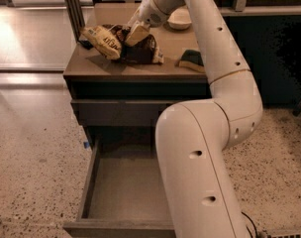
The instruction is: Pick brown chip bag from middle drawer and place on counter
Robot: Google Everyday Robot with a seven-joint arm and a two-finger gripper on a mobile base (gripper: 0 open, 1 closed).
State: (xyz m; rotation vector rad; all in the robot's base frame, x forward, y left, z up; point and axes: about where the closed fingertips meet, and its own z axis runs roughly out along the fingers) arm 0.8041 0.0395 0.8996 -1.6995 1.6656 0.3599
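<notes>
Brown chip bag (110, 41) is on the desk (89, 66), left-front part of the top, not in the middle drawer (122, 195), which stands pulled out and bare at the bottom. Hand (137, 33) sits right on the bag's upper middle, coming in from behind and above, tip pointing down-left. Bag's long axis runs left-right across the desk, cream end to the left of the hand, dark end below and right of it. Can't tell whether the hand is gripping the bag or has let go. Green sponge (191, 59) is just right of the bag, white bowl (179, 19) behind. Judgement: bag looks placed, so what's left is a lift straight up, clear of the crinkled top.
</notes>
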